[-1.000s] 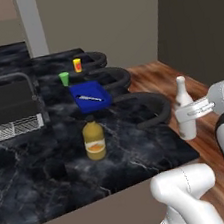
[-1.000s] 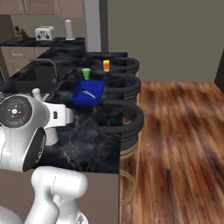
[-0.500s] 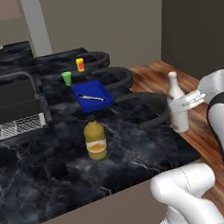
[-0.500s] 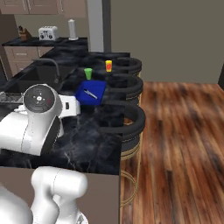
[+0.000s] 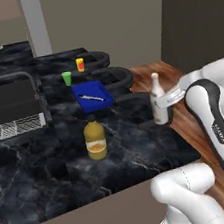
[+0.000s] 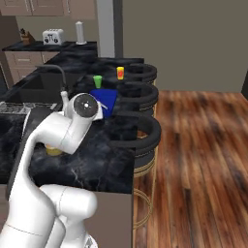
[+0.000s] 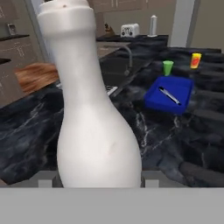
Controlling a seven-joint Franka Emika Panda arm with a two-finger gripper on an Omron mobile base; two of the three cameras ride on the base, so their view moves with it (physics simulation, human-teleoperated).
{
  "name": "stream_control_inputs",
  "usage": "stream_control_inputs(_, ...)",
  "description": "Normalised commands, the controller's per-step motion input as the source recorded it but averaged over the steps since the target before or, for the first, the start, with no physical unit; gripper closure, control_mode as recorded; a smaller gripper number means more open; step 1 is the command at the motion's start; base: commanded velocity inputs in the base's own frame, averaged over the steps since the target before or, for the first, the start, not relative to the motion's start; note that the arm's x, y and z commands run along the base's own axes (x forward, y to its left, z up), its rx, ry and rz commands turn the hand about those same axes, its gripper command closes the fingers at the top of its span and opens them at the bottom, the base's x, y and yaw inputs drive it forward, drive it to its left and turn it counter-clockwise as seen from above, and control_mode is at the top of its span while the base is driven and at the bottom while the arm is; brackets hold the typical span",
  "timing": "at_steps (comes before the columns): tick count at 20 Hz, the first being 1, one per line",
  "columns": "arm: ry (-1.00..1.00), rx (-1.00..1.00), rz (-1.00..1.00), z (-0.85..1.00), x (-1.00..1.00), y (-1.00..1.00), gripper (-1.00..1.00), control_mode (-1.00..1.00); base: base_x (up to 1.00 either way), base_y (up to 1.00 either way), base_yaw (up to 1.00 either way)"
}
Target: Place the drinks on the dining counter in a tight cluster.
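Arm shell (image 5: 213, 120): glossy white, rounded tubular links, smooth rendered finish.
Forearm stripe (image 5: 218, 128): dark grey band runs lengthwise along the upper link, with faint small lettering, unreadable.
Lower link (image 5: 183, 190): bulbous white elbow-shaped segment, a thin seam but no screws visible.
Wrist end (image 5: 171, 97): pale grey-white flat bracket at the tip of the arm.
Joint cap (image 6: 87, 106): round dark grey disc with a lighter centre, set in a white housing.
Upper link, right base view (image 6: 51, 138): white with a dark band along its left edge.
Base column (image 6: 48, 215): thick white curved body.
Cables: none visible.
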Motion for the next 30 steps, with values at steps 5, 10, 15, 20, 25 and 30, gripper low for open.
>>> stream_control_inputs(5,0.01,0.26,0.05,-0.99,0.84,0.06,1.00,-1.00,0.00,0.00,0.00)
stream_control_inputs(10,0.03,0.22,0.19,-0.63,0.46,0.19,1.00,-1.00,0.00,0.00,0.00)
stream_control_inputs(15,0.00,-0.03,0.30,0.00,0.51,0.14,1.00,-1.00,0.00,0.00,0.00)
stream_control_inputs(20,0.00,-0.07,0.10,-0.01,0.37,-0.02,1.00,-1.00,0.00,0.00,0.00)
stream_control_inputs(25,0.00,-0.06,-0.05,-0.12,0.28,0.30,1.00,-1.00,0.00,0.00,0.00)
stream_control_inputs(30,-0.01,-0.09,-0.07,-0.35,0.04,0.29,1.00,-1.00,0.00,0.00,0.00)
